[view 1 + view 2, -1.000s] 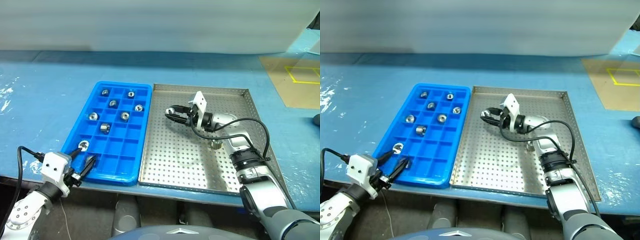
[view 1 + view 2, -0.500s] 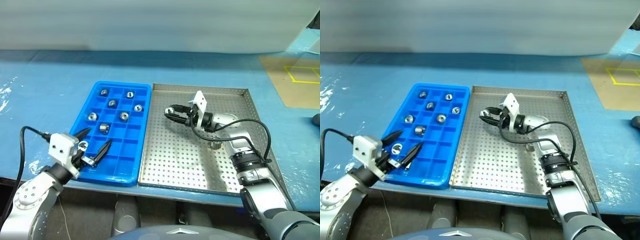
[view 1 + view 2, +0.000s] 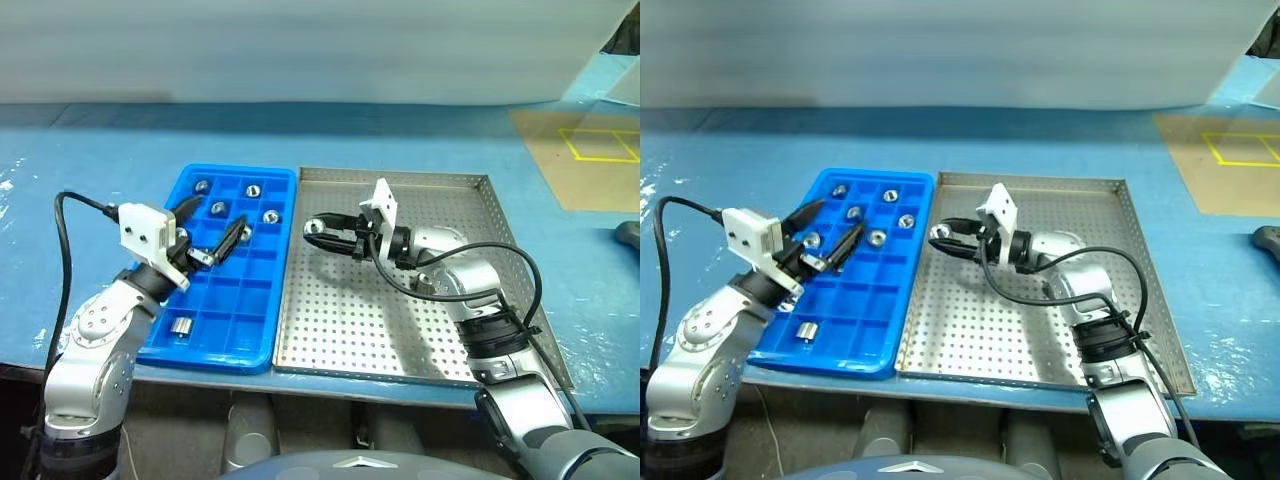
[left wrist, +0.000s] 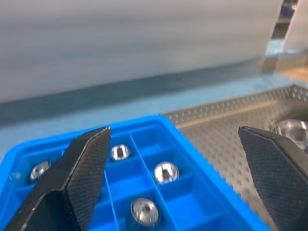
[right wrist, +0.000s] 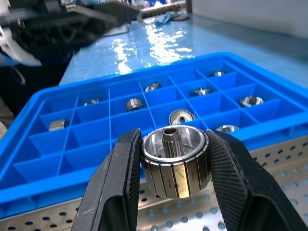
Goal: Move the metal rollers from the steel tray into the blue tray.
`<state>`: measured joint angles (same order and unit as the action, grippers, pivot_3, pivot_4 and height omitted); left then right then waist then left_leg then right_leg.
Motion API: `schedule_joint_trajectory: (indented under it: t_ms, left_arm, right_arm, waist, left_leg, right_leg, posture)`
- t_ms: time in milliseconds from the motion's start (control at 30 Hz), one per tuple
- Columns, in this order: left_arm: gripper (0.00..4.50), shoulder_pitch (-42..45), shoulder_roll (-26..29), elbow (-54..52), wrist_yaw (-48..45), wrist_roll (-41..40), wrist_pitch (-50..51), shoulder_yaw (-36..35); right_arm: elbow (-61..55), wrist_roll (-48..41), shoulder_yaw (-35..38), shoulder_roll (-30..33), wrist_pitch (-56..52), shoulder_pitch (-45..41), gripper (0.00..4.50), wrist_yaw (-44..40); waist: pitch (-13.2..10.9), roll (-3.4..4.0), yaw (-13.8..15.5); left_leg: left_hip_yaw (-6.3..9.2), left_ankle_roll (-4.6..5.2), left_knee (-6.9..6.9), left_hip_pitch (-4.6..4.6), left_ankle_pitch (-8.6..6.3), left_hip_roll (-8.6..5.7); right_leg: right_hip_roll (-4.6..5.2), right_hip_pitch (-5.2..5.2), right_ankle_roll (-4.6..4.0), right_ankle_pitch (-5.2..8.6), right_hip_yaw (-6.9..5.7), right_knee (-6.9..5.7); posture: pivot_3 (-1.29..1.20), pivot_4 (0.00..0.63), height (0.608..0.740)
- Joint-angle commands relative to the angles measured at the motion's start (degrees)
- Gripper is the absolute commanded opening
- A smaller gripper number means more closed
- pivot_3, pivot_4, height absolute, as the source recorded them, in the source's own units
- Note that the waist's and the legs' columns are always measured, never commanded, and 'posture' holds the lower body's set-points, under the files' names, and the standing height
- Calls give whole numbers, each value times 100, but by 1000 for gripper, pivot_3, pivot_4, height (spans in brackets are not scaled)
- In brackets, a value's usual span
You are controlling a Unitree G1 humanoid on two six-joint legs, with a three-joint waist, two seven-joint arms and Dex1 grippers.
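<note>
The blue tray [image 3: 240,322] lies left of the steel tray [image 3: 350,330]. Several metal rollers sit in its compartments, such as one at the far end [image 3: 253,190] and one near the front [image 3: 181,327]. My left gripper [image 3: 209,224] hovers open above the tray's middle with nothing between its fingers. In the left wrist view a roller [image 4: 165,172] shows in a compartment between the fingers. My right gripper [image 3: 312,228] points left, above the steel tray's left part, close to the blue tray's edge. In the right wrist view the gripper [image 5: 173,144] is shut on a ribbed roller [image 5: 174,166].
Both trays rest on a blue table [image 3: 90,180] against a pale back wall. A brown mat with yellow tape [image 3: 590,150] lies at the far right. A black cable loops from each wrist.
My left gripper has opened wider, then risen and moved forward over the blue tray, leaving a roller in a front compartment. My right gripper has carried its roller left towards the blue tray.
</note>
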<state>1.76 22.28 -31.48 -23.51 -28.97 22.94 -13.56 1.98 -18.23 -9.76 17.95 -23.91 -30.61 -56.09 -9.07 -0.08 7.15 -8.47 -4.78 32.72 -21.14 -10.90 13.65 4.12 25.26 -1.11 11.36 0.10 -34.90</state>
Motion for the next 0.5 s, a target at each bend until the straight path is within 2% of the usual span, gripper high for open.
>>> schedule_joint_trajectory:
  t_ms: [33, 500]
  left_arm:
    - [4463, -78, 246, -22, -192, 104, -30, 64]
    - [4463, -29, 618, 421, -749, 182, -109, 273]
  right_arm:
    - [-131, 21, 12, 63, 93, 38, 1676, 59]
    - [-118, -10, 194, 327, 146, 74, 1676, 207]
  waist:
    - [0, 0, -19]
    - [0, 0, -37]
  left_leg:
    - [0, 0, 0, 0, 0, 1]
    - [0, -4, 1, 4, 2, 2]
  right_leg:
    - [-1, 0, 0, 0, 1, 0]
    - [-4, 1, 0, 0, 2, -6]
  posture:
    - [204, 150, 740]
    - [146, 150, 740]
